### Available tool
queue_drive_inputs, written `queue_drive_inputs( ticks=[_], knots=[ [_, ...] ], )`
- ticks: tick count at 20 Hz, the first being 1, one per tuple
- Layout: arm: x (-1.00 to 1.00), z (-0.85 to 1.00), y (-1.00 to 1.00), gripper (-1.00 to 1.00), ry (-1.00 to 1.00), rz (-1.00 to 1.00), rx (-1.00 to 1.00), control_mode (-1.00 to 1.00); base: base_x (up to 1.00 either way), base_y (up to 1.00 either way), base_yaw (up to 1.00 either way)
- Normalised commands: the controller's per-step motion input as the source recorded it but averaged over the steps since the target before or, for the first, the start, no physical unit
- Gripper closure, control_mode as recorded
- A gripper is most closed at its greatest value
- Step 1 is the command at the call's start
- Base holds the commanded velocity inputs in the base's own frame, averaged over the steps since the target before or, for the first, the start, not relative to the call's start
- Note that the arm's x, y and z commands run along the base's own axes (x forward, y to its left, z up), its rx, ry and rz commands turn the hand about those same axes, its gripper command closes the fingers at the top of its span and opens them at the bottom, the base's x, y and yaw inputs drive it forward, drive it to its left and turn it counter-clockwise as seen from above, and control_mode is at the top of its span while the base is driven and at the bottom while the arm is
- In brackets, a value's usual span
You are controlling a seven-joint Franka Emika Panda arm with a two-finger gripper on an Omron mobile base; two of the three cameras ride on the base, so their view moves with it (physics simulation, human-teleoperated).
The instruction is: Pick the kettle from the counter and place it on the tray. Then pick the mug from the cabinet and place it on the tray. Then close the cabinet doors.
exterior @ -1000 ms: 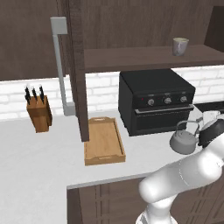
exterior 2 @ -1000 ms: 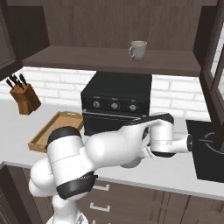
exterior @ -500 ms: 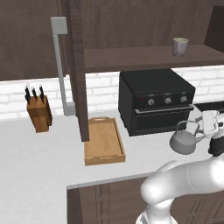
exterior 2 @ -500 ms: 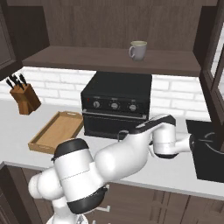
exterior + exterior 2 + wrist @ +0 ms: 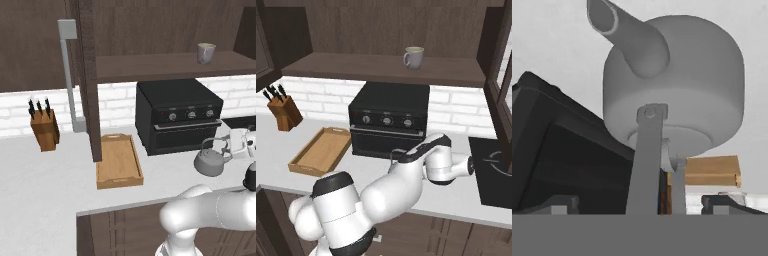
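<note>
The arm has swung further right over the last second, and the gripper (image 5: 231,146) has come down to the kettle (image 5: 210,161), so the approach phase of the first step appears finished and the grasp is next. The kettle has not shifted: it stands upright on the counter (image 5: 45,195), just in front of the black oven (image 5: 177,117) at that oven's right end. The tray (image 5: 119,161) lies flat and bare beside the oven's left side, well apart from the kettle. The mug (image 5: 205,52) rests above the oven on the cabinet (image 5: 381,67) shelf, and one cabinet door (image 5: 87,75) stands open to the oven's left, so both later steps are outstanding. In the hand view the kettle (image 5: 677,85) sits directly ahead of the claw, its thin loop handle (image 5: 646,160) running up between the two finger tips (image 5: 559,205), which stand on either side of it and are not touching it. The jaws are spread wide and hold nothing. Judgement: the handle is correctly centred for closing; because it is thin, any sideways drift before closure risks a slipped or tilted lift.
</note>
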Motion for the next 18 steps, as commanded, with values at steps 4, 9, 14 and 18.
queue_drive_inputs(
  ticks=[4,9,14,18],
  knots=[
    [-0.17,-0.09,0.12,1.0,0.04,-0.15,0.0,-1.0,0.0,0.0,0.0],
    [-0.01,-0.01,0.0,1.0,0.01,-0.01,0.0,-1.0,0.0,0.0,0.0],
    [-0.16,0.01,-0.01,1.0,0.0,-0.02,0.0,-1.0,0.0,0.0,0.0],
    [-0.49,0.15,-0.1,1.0,0.0,-0.08,0.05,-1.0,0.0,0.0,0.0]
  ],
)
